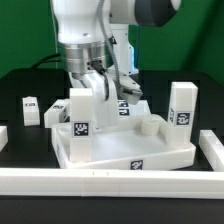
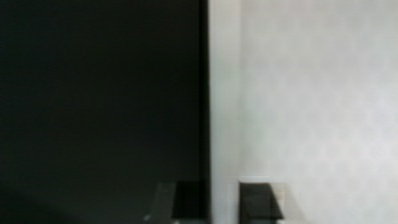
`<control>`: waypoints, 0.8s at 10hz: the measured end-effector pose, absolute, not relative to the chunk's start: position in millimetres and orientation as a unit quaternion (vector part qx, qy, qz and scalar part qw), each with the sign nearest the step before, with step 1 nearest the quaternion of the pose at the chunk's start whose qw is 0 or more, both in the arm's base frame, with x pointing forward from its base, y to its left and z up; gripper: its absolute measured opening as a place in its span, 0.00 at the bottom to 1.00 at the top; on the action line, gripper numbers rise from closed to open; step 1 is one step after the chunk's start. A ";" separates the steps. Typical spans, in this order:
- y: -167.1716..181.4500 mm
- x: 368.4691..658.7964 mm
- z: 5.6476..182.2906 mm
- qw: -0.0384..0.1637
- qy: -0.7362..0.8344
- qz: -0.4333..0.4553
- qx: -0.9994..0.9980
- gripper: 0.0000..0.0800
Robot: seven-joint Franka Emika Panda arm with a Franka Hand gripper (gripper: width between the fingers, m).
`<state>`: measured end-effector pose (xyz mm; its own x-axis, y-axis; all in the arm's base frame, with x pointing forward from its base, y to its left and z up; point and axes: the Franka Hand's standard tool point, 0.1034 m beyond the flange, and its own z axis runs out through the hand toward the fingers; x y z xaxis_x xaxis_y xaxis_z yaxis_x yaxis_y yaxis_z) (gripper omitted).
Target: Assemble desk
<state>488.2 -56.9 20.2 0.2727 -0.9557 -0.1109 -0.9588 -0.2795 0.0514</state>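
I've got the large white plastic tray-like tabletop (image 1: 100, 158) lying mid-scene on the black table (image 1: 20, 85), w/ a long white border rail (image 1: 100, 182) just near of it. One white block leg (image 1: 82, 112) w/ a black-and-white tag stands upright at the tabletop's near corner on the exterior view's left. Another leg (image 1: 181, 105) stands in the tabletop's right corner, and two smaller-looking ones, a leg (image 1: 30, 110) and its neighbour (image 1: 56, 115), on the left. The gripper (image 1: 105, 88) is at the tabletop's far rim, behind the corner leg, jaws pinched nearly together; the rim's between them.

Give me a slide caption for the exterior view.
Panda arm, jaws shut, grips the rim of the desk tabletop, in which tagged white legs stand, with spare legs loose on the black table.
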 end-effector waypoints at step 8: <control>-65.0 488.2 20.3 0.021 0.350 0.053 -0.935 0.08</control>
